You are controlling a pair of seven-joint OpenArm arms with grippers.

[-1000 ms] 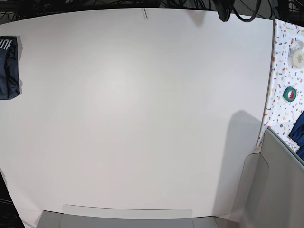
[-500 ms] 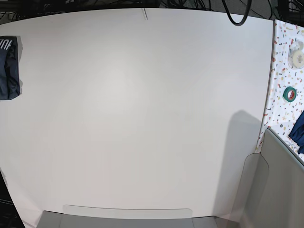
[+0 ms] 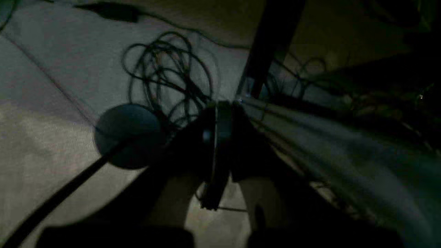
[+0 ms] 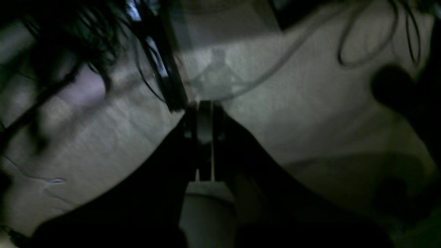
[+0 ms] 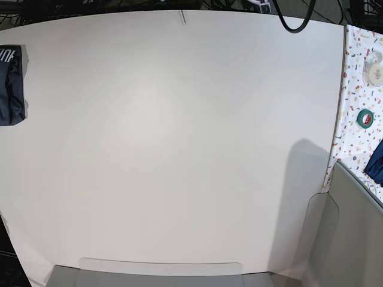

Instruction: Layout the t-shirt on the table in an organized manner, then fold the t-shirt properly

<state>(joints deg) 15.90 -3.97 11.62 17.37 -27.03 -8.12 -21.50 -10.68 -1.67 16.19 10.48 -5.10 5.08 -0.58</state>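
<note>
the desk (image 5: 179,149) fills almost the whole base view, a broad white matte top with rounded far corners. the t-shirt (image 5: 11,85) lies folded into a small dark navy bundle at the far left edge of the desk, partly cut off by the picture's border, with a bit of white lettering showing at its far end. it rests flat on the surface, well apart from everything else.

neither arm shows in the base view. a black cable loop (image 5: 296,21) hangs over the far edge toward the right. along the right side runs a narrow speckled surface (image 5: 353,119), carrying a green tape roll (image 5: 365,118) and, farther away, a pale tape roll (image 5: 375,72). a piece of blue cloth (image 5: 376,161) sits at the near end of that strip. grey panels (image 5: 347,239) border the near and right-near sides.

the left wrist view is dark: the left pincer (image 3: 220,113) is clenched, its jaws pressed together with nothing between them, over a dim floor with tangled black cables (image 3: 165,72) and a round dark disc (image 3: 127,136).

the right wrist view is also dark and blurred: the right pincer (image 4: 203,117) is clenched too, grasping nothing, with loose cables (image 4: 361,51) beyond it.
</note>
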